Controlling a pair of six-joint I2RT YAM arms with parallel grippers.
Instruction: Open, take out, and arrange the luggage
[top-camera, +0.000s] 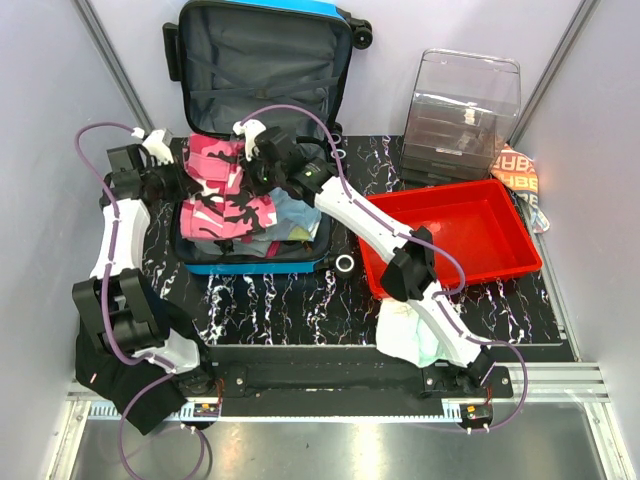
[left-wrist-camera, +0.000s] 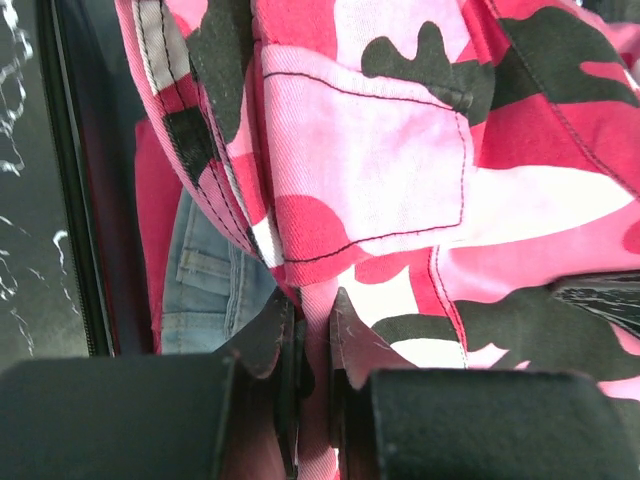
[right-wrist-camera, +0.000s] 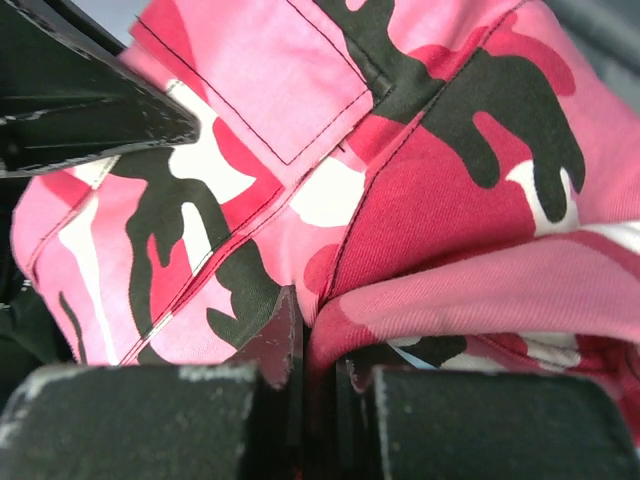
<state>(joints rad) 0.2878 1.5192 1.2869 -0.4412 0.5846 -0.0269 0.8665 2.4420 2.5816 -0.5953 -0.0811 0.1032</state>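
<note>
In the top view, the luggage (top-camera: 262, 65) lies open in the upper centre of the frame, on the black marbled surface (top-camera: 280, 300). Its lid is turned back toward the top edge and shows the dark lining. The lower half is full of clothes, and a pink camouflage garment (top-camera: 225, 195) lies on top of them. The left fingers (top-camera: 182, 183) meet this garment at its left side, and the right fingers (top-camera: 258, 165) meet it at its upper right. A red tray (top-camera: 455, 235) stands at the right, and a clear drawer box (top-camera: 465, 105) is above it in the frame.

In the left wrist view, the left fingers (left-wrist-camera: 275, 335) are at the bottom centre and pinch a fold of the pink camouflage garment (left-wrist-camera: 400, 170). A piece of blue denim (left-wrist-camera: 210, 280) shows at the lower left, under the garment.

In the right wrist view, the right fingers (right-wrist-camera: 283, 335) are at the bottom centre, almost together, and they also pinch a fold of the garment (right-wrist-camera: 430, 200), which fills nearly the whole frame.
</note>
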